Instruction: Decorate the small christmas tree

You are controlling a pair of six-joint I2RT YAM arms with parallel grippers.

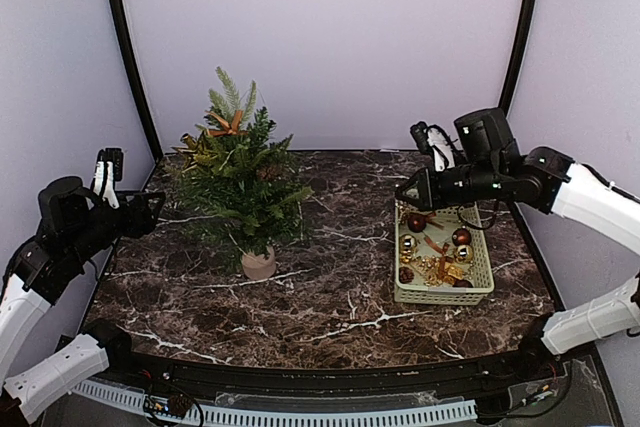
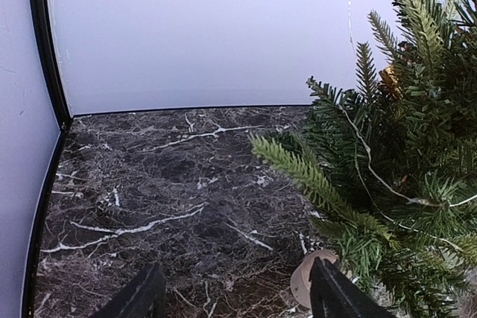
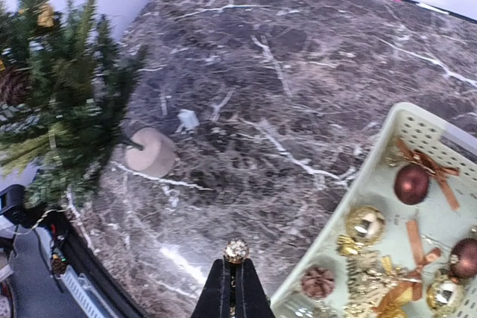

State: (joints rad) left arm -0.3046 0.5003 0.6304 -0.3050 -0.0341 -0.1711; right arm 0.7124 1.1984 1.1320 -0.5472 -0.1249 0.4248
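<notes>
The small christmas tree [image 1: 240, 177] stands upright in its beige pot [image 1: 258, 264] on the left half of the marble tabletop [image 1: 340, 287], well apart from the pale basket [image 1: 478, 292] on the right. That spacing gives each arm its own side to work from. We already see a copper-coloured bow [image 1: 228, 127] near the tree's top, so we judge the decorating partly done.

The right end effector [image 3: 235, 266] hangs over the bare marble beside the basket's near-left corner, its fingers pressed together on a small glittering gold ornament [image 3: 236, 250] pinched at the very tips. We judge that the tip grip keeps the piece clear of the fingers, so it can be pushed in among the needles. Whether a loop or thread hangs from it, we cannot tell. The basket holds more stock, including dark red baubles [image 3: 411, 184] and gold baubles [image 3: 365, 223].

The left end effector [image 2: 238, 299] hovers at the tree's left side with its fingers wide apart and nothing between them. We read this as standing ready to steady the pot or a branch. The risk we see is the light tree tipping if the right arm pushes too hard
</notes>
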